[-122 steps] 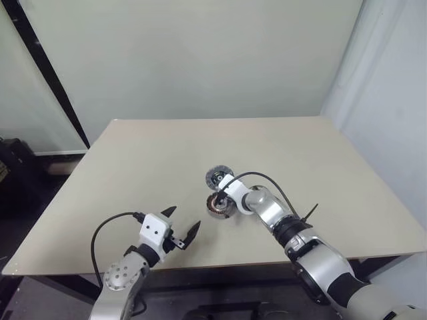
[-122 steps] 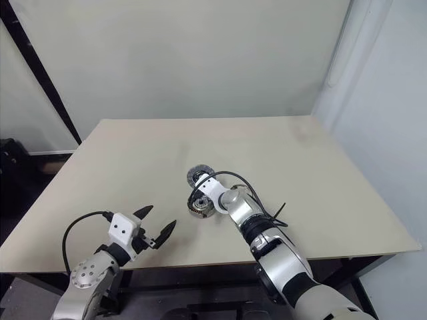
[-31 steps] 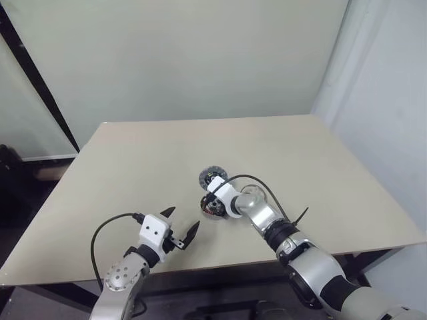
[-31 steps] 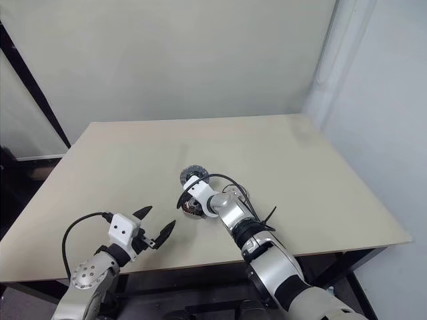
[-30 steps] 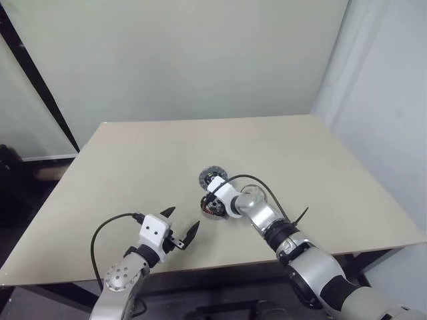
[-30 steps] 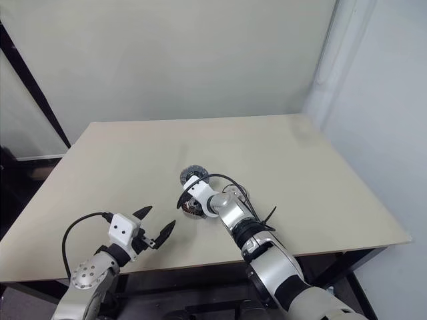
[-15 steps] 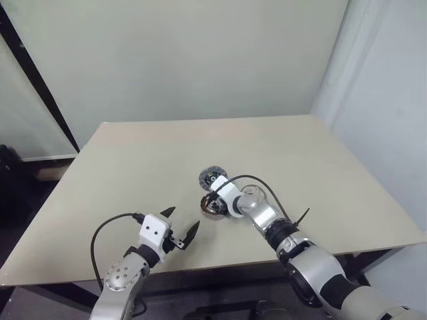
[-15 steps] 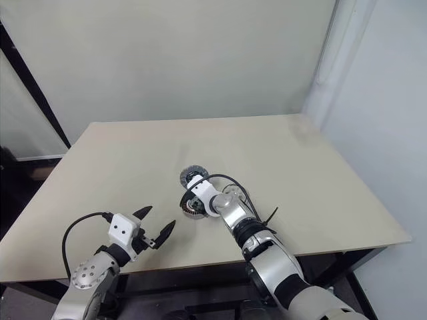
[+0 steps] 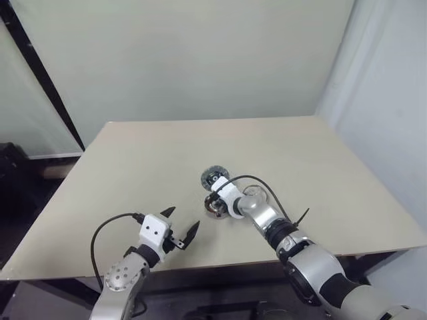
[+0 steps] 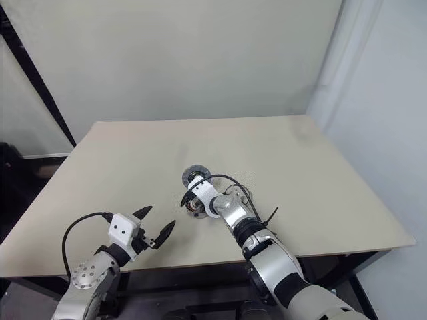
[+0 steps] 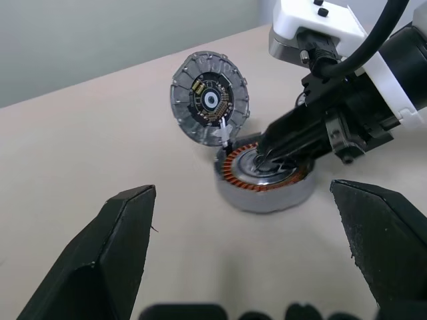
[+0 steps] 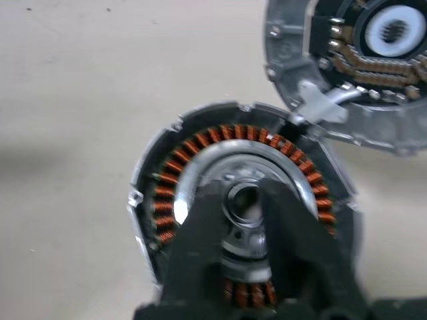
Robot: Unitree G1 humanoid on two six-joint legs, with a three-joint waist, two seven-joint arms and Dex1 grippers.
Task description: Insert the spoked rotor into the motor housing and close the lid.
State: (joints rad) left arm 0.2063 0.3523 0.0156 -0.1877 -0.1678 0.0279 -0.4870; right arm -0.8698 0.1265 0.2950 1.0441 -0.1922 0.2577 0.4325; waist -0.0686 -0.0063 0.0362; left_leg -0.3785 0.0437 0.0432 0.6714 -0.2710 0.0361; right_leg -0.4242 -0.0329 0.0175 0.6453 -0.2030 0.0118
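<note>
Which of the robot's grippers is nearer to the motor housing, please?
The right. The right gripper sits over the motor housing, fingers on the rotor hub inside it. The left gripper hovers open, well short of it near the table edge.

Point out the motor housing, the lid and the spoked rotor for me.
motor housing (image 11: 235, 168): left wrist view, copper windings on its near side.
lid (image 11: 190, 107): left wrist view, grey face beside the hub.
spoked rotor (image 12: 190, 190): right wrist view, bright rim inside the windings.

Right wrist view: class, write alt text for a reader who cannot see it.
The right gripper pinches the hub of the silver rotor, which sits inside the round housing ringed with copper windings. The lid stands open beside the housing on the beige table.
</note>
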